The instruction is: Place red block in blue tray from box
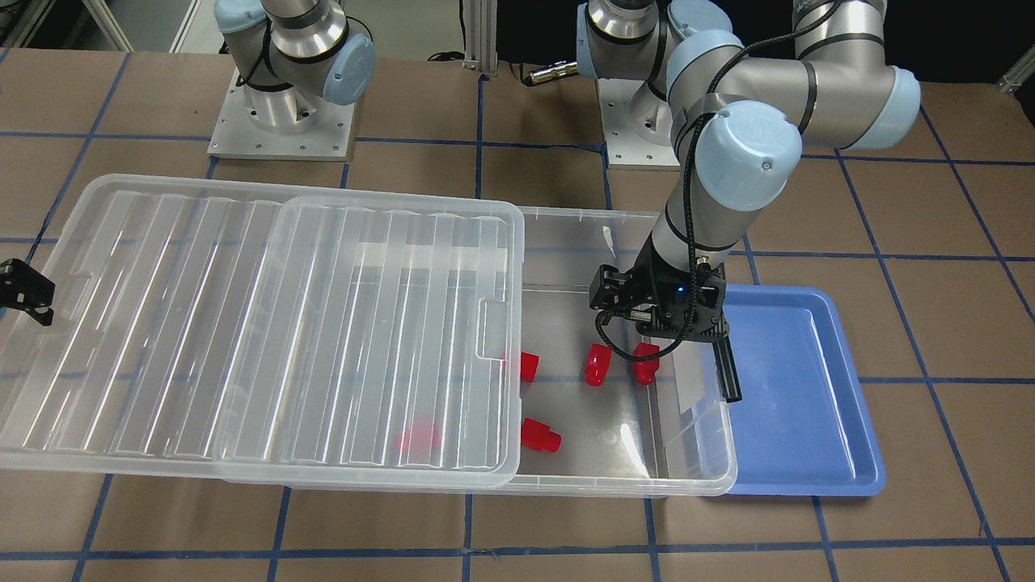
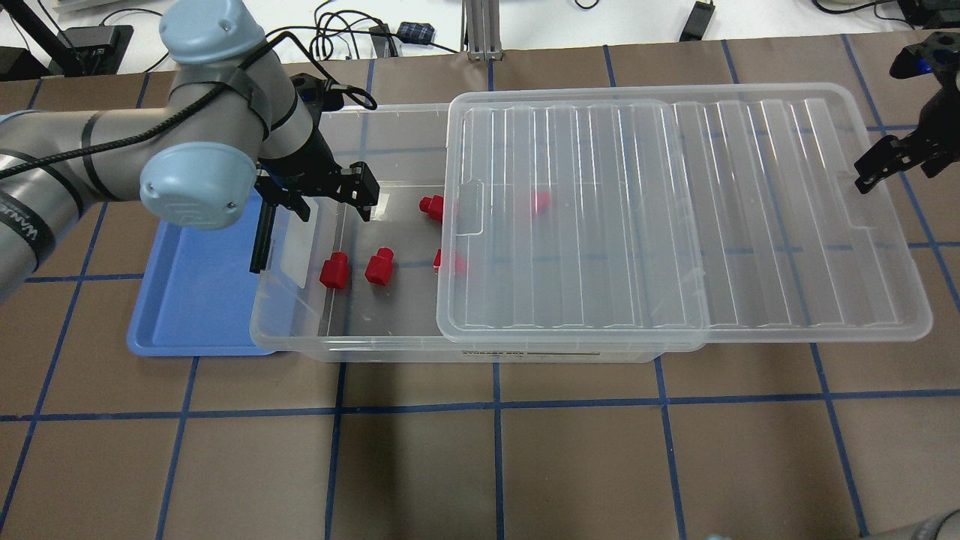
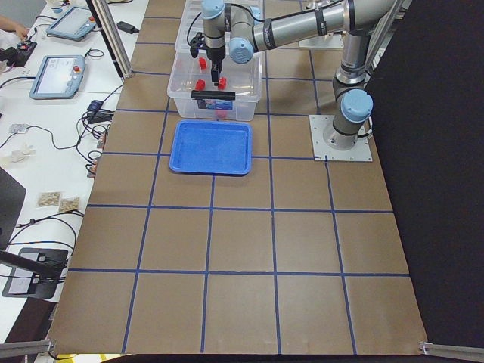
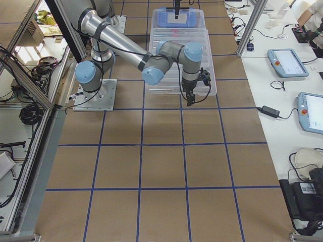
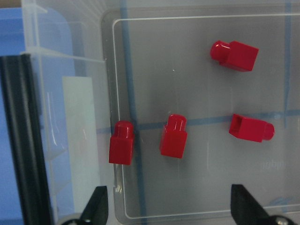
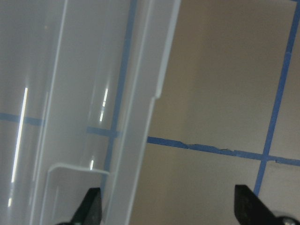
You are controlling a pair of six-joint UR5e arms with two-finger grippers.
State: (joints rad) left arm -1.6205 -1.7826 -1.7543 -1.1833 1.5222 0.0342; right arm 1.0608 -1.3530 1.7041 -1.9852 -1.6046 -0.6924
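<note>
- My left gripper (image 5: 169, 206) hangs spread above the box (image 2: 375, 346), so that a block (image 5: 173, 137) fits between the fingers.
- The lid (image 2: 675, 217) lies half off, for access.
- My right gripper (image 6: 169, 206) is spread too, and empty.

Left arm (image 2: 112, 146) is bent at the elbow, with the wrist pointing straight down over the open part of the box. The left gripper (image 5: 171, 211) has its jaws spread wide. The right gripper (image 6: 169, 208) is out by the outer end of the lid, also wide apart.
</note>
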